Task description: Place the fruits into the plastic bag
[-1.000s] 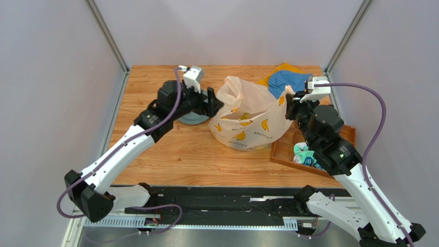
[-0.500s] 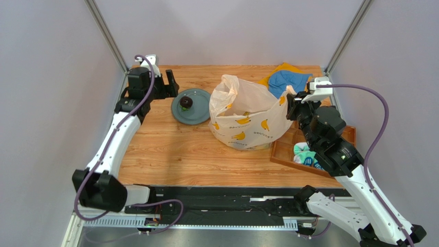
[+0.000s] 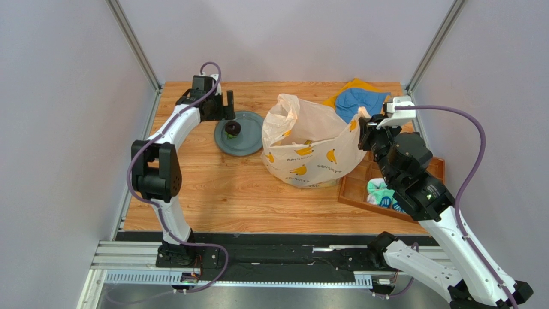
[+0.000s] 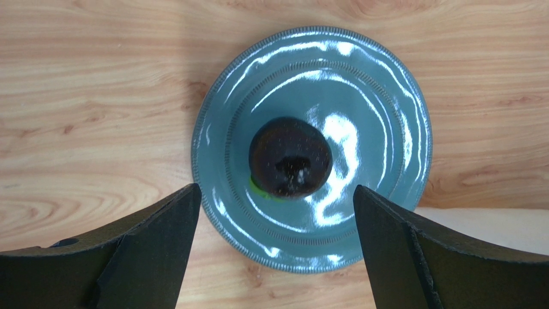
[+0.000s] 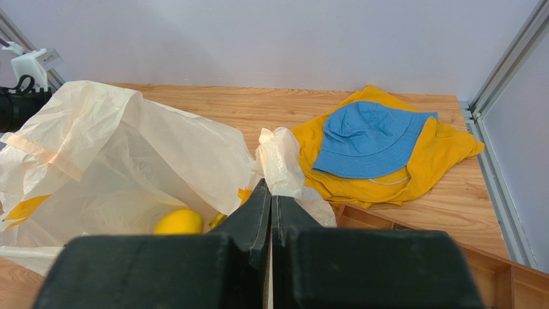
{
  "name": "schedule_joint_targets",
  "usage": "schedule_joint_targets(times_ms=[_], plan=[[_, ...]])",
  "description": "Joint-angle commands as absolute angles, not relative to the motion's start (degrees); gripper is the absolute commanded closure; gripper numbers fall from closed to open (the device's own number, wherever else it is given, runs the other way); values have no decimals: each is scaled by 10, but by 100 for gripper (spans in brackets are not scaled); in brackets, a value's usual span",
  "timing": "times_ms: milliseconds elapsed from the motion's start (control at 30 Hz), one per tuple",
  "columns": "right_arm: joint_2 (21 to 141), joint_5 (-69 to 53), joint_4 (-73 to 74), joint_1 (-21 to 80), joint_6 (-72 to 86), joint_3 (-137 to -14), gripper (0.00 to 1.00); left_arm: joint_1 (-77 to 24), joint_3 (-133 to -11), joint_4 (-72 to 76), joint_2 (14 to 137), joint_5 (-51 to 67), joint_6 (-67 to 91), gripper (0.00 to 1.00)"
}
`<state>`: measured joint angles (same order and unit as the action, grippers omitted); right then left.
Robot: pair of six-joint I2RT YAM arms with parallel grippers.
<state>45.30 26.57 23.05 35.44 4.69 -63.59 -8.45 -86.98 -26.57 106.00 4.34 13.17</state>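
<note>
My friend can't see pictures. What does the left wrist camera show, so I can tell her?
A dark round fruit sits in the middle of a shiny grey-blue plate on a wooden table, seen from straight above. The left gripper is wide open, its two black fingers reaching in from the bottom corners.

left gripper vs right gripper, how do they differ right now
The left gripper is open; the right gripper is shut. The left gripper holds nothing, hovering over the dark round fruit on the plate; the right gripper pinches a handle of the plastic bag. Both have black fingers.
</note>
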Motion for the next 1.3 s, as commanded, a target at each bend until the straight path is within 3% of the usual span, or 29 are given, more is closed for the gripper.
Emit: schedule_joint_targets(times_ms=[0,333,967,1067,1267], plan=[[453,272,211,352,42,-640,100,-83,-936,-290,1098,76,117,3],[460,281,211,351,37,-642,100,-81,-999,-336,1204,83,120,4],[468,279,210,351,37,-645,100,-73,-1027,-354,1253,156,131,14],[466,279,210,351,37,-644,100,-71,-1026,-353,1255,173,131,22],[464,279,211,351,37,-642,100,-69,-1008,-338,1242,183,128,55]])
